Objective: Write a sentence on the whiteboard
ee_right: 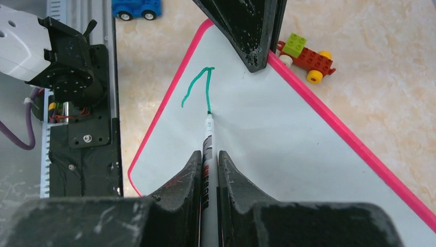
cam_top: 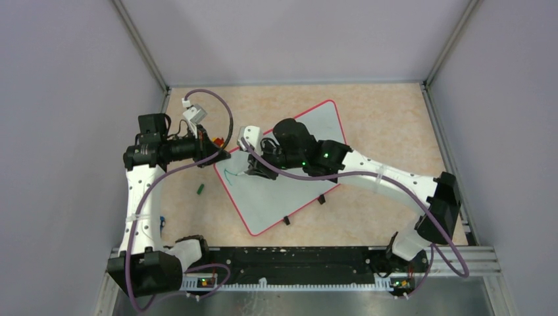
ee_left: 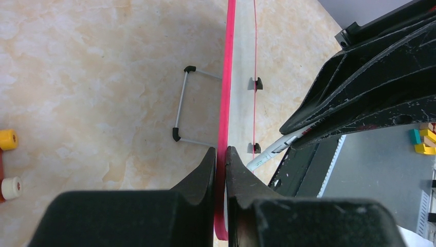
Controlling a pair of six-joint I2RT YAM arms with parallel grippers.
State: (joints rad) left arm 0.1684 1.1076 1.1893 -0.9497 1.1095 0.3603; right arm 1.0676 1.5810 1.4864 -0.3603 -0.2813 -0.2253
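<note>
Although the marker (ee_right: 208,135) was already on the whiteboard (cam_top: 289,187), the sentence (ee_right: 197,85) amounted to no more than one bent green line, a short slant meeting a longer straight stroke at a peak, near the board's left corner. No whole letter could be read from it. I judged the job to be at its very beginning, with nearly all of the first word and everything after it left to write, and most of the white surface unmarked.

The right gripper (ee_right: 208,154) had its jaws closed tight on the marker's barrel, the tip touching the board at the lower end of the longer stroke. The left gripper (ee_left: 221,152) had its jaws pinched onto the board's red rim, with only the rim's thickness between them, apparently steadying it. The board stood slanted and skewed above the table (cam_top: 388,118), its small black feet showing along the near edge.

A small green piece (cam_top: 200,188), perhaps the marker's cap, lay on the table just beside the board. A brick toy car (ee_right: 307,57) sat just past the far rim.
</note>
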